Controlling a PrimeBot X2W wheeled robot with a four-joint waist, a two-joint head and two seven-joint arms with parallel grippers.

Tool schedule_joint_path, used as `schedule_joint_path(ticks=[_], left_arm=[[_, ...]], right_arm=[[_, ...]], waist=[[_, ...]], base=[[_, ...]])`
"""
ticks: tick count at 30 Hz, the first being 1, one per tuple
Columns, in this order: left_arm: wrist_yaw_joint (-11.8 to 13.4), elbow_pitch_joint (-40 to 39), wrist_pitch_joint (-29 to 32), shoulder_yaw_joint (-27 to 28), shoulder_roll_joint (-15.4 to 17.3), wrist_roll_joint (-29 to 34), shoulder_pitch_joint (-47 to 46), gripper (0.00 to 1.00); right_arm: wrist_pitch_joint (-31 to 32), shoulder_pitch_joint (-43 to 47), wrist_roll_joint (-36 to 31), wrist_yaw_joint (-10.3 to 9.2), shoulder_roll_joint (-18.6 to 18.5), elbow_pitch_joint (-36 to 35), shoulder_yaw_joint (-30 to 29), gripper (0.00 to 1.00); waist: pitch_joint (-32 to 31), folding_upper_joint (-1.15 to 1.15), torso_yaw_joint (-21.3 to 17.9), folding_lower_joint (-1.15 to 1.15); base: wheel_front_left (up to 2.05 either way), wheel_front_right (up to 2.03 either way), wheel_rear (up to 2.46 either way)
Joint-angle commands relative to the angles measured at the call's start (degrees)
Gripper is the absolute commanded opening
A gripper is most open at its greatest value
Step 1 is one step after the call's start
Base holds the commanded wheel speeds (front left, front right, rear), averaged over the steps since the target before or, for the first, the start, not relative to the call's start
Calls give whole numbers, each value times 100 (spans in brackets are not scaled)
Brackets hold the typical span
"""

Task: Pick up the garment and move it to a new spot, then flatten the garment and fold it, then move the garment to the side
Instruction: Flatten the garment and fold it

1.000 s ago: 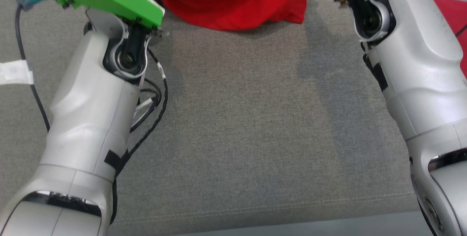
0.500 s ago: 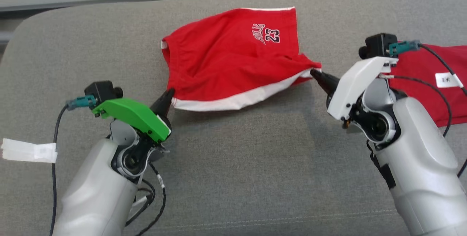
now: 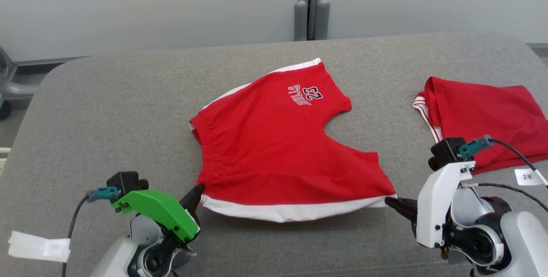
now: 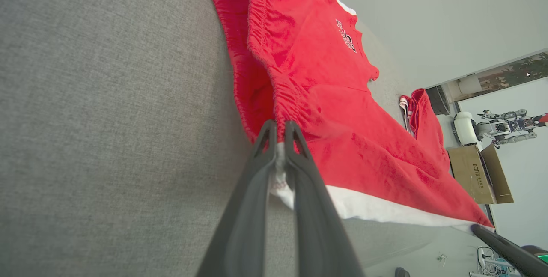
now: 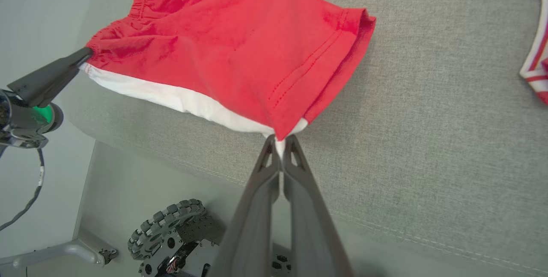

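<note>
The garment (image 3: 274,153), a pair of red shorts with a white band and a "23" print, is being held spread across the middle of the grey-covered table (image 3: 107,110). Its far part, with the print, is lying on the cloth. Its near edge, the white band, is being stretched between the two grippers, and a shadow is being cast beneath it.

The near left corner is being pinched by the left gripper (image 3: 198,191). In the left wrist view the fingers (image 4: 257,174) are being pressed together on the fabric where the gathered waistband meets the white band. From there the garment (image 4: 325,97) is running away to the right gripper (image 4: 479,229) at its other corner.

The near right corner is being pinched by the right gripper (image 3: 388,201). In the right wrist view its fingers (image 5: 299,183) are being closed on a small point of white cloth. The garment (image 5: 239,41) is fanning out above them towards the left gripper (image 5: 85,54).

A second red garment (image 3: 479,114) is lying folded on the table to the right, well apart from the held one.
</note>
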Motion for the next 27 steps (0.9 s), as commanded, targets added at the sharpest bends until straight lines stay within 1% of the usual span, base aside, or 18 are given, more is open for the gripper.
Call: schedule_joint_path(ticks=[1, 5, 10, 15, 18, 19, 20, 24, 27], left_arm=[[65, -90, -11, 8, 58, -3, 162, 0], [227, -413, -42, 95, 154, -124, 566, 0], [384, -767, -131, 208, 207, -262, 992, 0], [530, -1115, -207, 252, 321, -274, 1379, 0], [659, -1468, -162, 242, 342, -347, 1667, 0], [705, -1585, -135, 239, 383, -319, 1750, 0], [819, -1798, -116, 243, 480, -313, 1912, 0], [960, -2168, -93, 289, 603, -347, 2141, 0], [1012, -2301, -72, 299, 622, -351, 2171, 0]], right_arm=[[103, 148, -26, 1, -23, -126, -43, 0], [518, 508, -22, 1, -21, -470, -199, 0], [977, 894, 190, 1, 100, -858, -425, 0], [1420, 1224, 326, 1, 26, -1281, -518, 0], [1646, 1400, 413, 1, 28, -1525, -565, 0], [1708, 1449, 414, 1, 14, -1605, -584, 0], [1801, 1522, 457, 1, 12, -1753, -622, 0], [1803, 1466, 416, 1, 2, -1941, -719, 0], [1749, 1309, 371, 1, -46, -1965, -746, 0]], waist=[[-63, 0, -27, 1], [-92, 0, -30, 1], [-134, 0, 14, 1], [-186, 0, 78, 1], [-195, 0, 107, 1], [-190, 0, 116, 1], [-166, 0, 136, 1], [-79, 0, 190, 1], [-4, 0, 213, 1]], base=[[0, 0, 0], [0, 0, 0], [0, 0, 0], [0, 0, 0], [0, 0, 0], [0, 0, 0], [0, 0, 0], [0, 0, 0], [0, 0, 0]])
